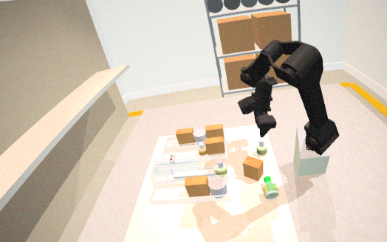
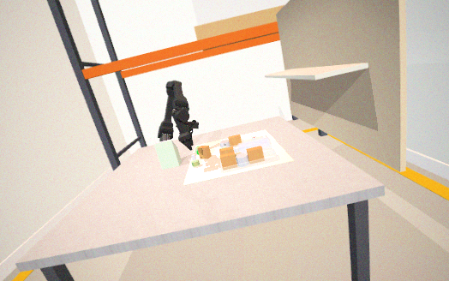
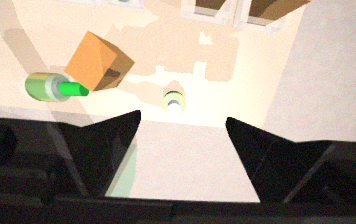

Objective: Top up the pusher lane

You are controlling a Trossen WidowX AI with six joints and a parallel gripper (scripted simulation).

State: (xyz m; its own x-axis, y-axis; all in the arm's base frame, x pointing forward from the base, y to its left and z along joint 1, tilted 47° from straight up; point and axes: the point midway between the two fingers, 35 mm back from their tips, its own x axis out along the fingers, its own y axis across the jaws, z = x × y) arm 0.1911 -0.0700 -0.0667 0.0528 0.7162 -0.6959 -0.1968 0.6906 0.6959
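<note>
In the top view we see our end effector (image 1: 264,133) pointing down right of centre in the frame, just above an upright loose jar (image 1: 261,147) with a pale green body and a white cap; its fingers are spread wide with nothing between them. In the wrist view that loose jar (image 3: 174,102) sits at the centre of the frame, seen cap-on, in the open gap between the two dark fingers, touching neither. Left of it in the top view, near the middle of the frame, a matching jar (image 1: 221,168) stands upright at the right-hand end of the clear sprung lane (image 1: 177,167), which runs leftward across the pale mat (image 1: 162,218). A second loose jar (image 1: 270,189), with a bright green cap, lies on its side toward the lower right of the mat, and a tilted brown box (image 1: 252,167) rests between the two loose jars. More brown boxes and grey-white cylinders fill the lanes above and below the sprung one; a small yellowish jar (image 1: 202,149) stands in the upper lane. In the exterior view the arm (image 2: 177,113) bends over the far left corner of the surface (image 2: 240,201), beside a pale green block (image 2: 167,155).
</note>
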